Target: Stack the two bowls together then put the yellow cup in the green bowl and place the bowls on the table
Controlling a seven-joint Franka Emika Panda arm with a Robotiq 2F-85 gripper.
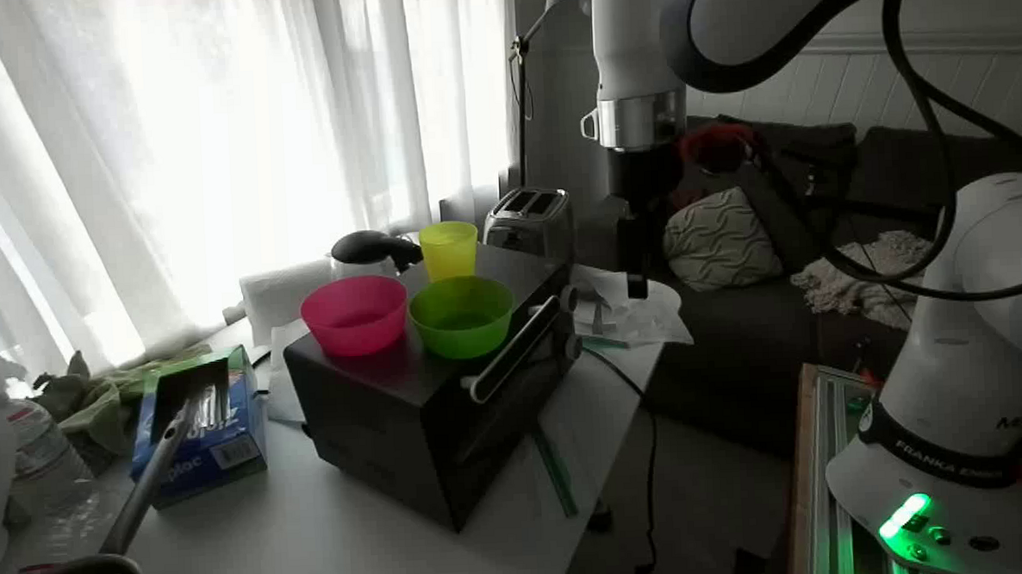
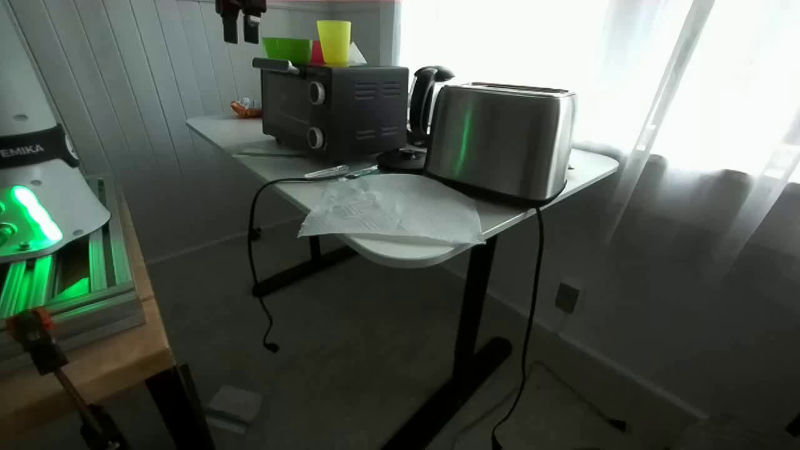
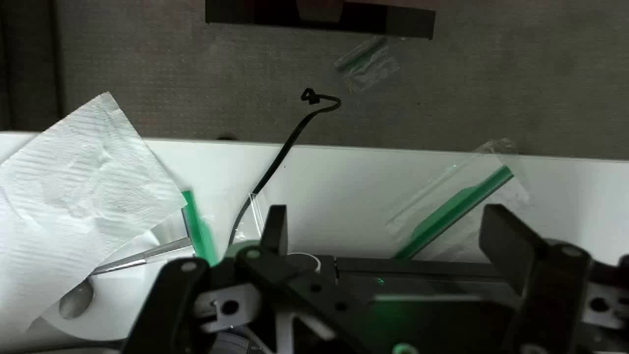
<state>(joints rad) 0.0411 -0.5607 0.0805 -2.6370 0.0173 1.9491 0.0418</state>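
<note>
While looking down in the wrist view, can see the fingers (image 3: 508, 246) spread wide apart. In both exterior views, find them hanging in the air on the door side of the toaster oven (image 1: 388, 432), up off the pale counter (image 1: 315, 537). On the oven's flat black top, notice the pink bowl (image 1: 355, 324) and the green bowl (image 1: 463, 330), upright and side by side (touching at the rims or just apart, cannot tell which). Near the green bowl, can place the yellow cup (image 1: 449, 253), also upright on the oven's top and outside both bowls. From bowls and cup, find the fingers apart. On the counter around the oven, can pick out a steel toaster (image 2: 500, 144), a paper towel (image 2: 400, 209) drooping over the edge, and a clear plastic bag (image 3: 457, 214) with a green seal. Also see a black cord (image 3: 287, 147) running off that edge.
</note>
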